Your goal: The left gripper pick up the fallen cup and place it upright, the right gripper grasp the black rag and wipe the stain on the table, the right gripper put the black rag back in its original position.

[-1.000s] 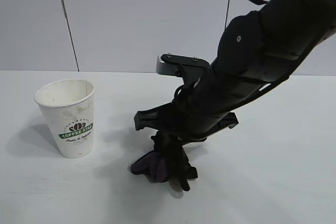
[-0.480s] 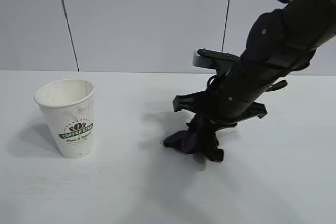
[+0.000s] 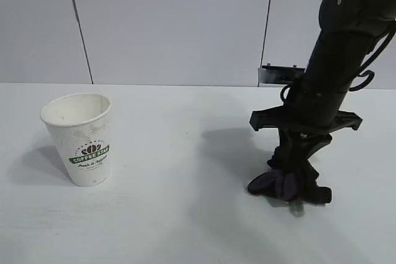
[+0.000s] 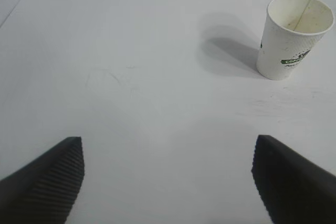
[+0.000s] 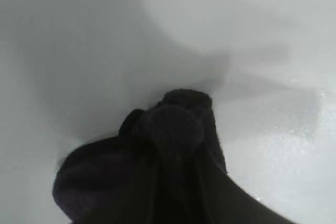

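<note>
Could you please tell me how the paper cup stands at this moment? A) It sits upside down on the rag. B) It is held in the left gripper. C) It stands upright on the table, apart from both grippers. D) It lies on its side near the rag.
C: the cup stands upright, mouth up, on the table, far from the right gripper, which is shut on the black rag; the left gripper is open and holds nothing.

Cup (image 3: pixel 80 139): white paper, dimpled, w/ printed green logo band, faint brown marks inside. Black rag (image 3: pixel 281 183): soft bunched cloth, matt, purplish folds. Table (image 3: pixel 173 214): white, matt, smooth. Left gripper (image 4: pixel 168 177) fingers (image 4: pixel 47 179): black, ribbed, matt.
</note>
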Tool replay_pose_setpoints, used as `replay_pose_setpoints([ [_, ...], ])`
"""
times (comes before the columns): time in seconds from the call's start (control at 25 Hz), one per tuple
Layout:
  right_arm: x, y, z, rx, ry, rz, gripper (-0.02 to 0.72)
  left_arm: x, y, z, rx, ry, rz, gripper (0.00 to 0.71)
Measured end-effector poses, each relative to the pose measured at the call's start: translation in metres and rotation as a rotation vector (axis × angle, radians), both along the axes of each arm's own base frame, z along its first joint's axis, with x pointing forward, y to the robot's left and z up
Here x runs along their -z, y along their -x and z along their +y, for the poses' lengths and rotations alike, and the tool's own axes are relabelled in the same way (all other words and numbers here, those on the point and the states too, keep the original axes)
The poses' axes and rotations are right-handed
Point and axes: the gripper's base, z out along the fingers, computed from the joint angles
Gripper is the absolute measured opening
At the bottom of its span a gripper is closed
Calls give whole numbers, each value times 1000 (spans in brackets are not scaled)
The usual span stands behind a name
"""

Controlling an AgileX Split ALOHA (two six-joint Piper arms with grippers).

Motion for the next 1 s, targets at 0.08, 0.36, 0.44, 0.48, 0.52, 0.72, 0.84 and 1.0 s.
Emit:
replay_pose_setpoints([
  [0.08,0,1,9,-15,-10,-17,83,0,0,0,0,0,0,625],
  [0.36,-1,7,33,-55,-37,-36,336,0,0,0,0,0,0,625],
  [0.44,-1,7,34,-54,-40,-35,440,0,0,0,0,0,0,625],
  [0.48,-1,8,34,-54,-40,-34,472,0,0,0,0,0,0,625],
  [0.52,-2,8,34,-50,-41,-34,489,0,0,0,0,0,0,625],
  [0.72,-35,10,32,-44,-58,-108,513,0,0,0,0,0,0,625],
  [0.84,-72,11,15,-7,-42,-202,515,0,0,0,0,0,0,625],
  [1.0,-108,8,-45,137,71,-299,515,0,0,0,0,0,0,625],
])
